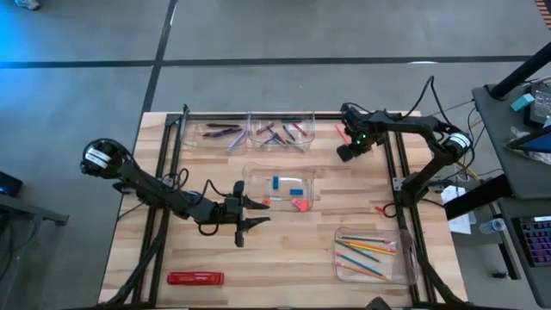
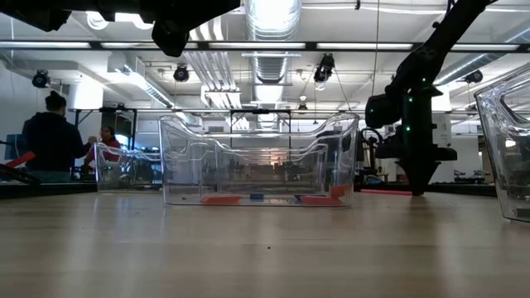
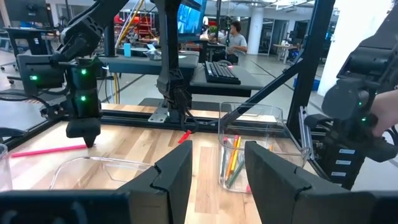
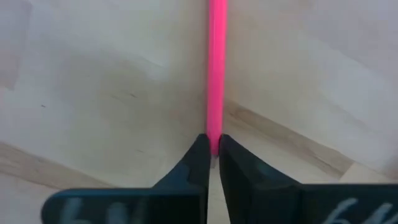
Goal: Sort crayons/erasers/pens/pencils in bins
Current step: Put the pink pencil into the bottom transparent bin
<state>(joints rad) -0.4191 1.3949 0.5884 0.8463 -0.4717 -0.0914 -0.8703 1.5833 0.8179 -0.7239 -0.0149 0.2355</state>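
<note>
The pink pencil (image 4: 217, 68) lies flat on the tabletop (image 1: 215, 250), beside the far row of bins and near the right rail. The right hand (image 4: 213, 149) is clenched on one end of this pencil, fingertips down at the wood surface. In the left wrist view the same pencil (image 3: 46, 150) extends sideways from under the right hand (image 3: 84, 134).

The middle bin (image 1: 317, 185) holds two blue erasers (image 1: 297, 191) and pink-red ones. The near-right bin (image 1: 405, 258) holds orange, yellow and green pencils (image 1: 366, 250). Two bins stand side by side at the far edge: one (image 1: 202, 129) holds dark pens (image 1: 222, 132), the other (image 1: 310, 129) holds crayons (image 1: 280, 133) in red, blue and purple.

A small red piece (image 1: 383, 208) lies loose on the tabletop near the right rail. A long red flat pack (image 1: 195, 278) lies near the front left edge.

The left hand (image 1: 254, 215) hovers just beside the middle bin, fingers parted and grasping nothing.
</note>
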